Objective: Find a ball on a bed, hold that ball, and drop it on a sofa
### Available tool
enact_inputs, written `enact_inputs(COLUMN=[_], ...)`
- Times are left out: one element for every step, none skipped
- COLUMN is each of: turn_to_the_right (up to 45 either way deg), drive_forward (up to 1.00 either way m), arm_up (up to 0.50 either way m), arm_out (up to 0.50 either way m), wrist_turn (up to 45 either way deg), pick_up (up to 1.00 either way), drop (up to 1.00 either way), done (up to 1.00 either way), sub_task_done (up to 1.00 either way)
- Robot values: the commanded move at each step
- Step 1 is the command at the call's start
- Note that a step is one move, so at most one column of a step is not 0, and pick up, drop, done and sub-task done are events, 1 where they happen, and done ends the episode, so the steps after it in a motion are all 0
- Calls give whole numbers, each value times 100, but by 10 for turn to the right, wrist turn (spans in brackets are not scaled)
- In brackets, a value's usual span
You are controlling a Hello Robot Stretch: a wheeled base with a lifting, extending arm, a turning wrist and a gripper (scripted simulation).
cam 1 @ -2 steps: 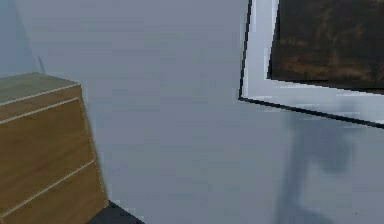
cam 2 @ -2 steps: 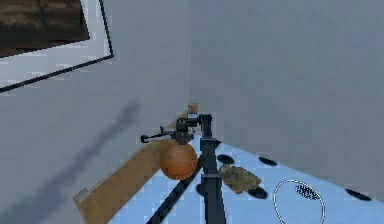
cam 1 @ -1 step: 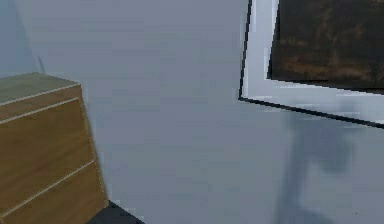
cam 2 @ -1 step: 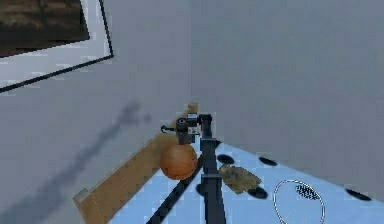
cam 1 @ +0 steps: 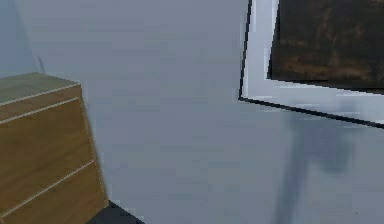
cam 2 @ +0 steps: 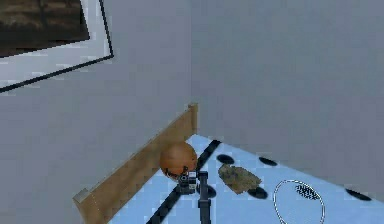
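Note:
An orange ball (cam 2: 179, 158) with dark seams sits at the head of a bed (cam 2: 250, 205), close to the wooden headboard (cam 2: 140, 170). The bed's cover is light blue with dark spots and a dark stripe. My arm (cam 2: 204, 202) rises from the bottom edge, and the gripper (cam 2: 188, 177) ends right at the ball's lower edge. With the ball at the gripper's far end and the bed behind it, I cannot tell whether the gripper holds anything.
A brownish lump (cam 2: 238, 178) and a racket-like oval ring (cam 2: 298, 200) lie on the bed to the right of the arm. A framed dark picture (cam 2: 45, 35) hangs on the wall above. In the forward view a wooden dresser (cam 1: 40, 150) stands at left, with the framed picture (cam 1: 320, 50) at upper right.

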Motion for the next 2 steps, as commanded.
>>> enact_inputs(turn_to_the_right=[0, 0], drive_forward=[0, 0], arm_up=[0, 10], arm_out=[0, 0], wrist_turn=[0, 0], pick_up=[100, 0], drop=[0, 0], done=[0, 0], sub_task_done=[0, 0])
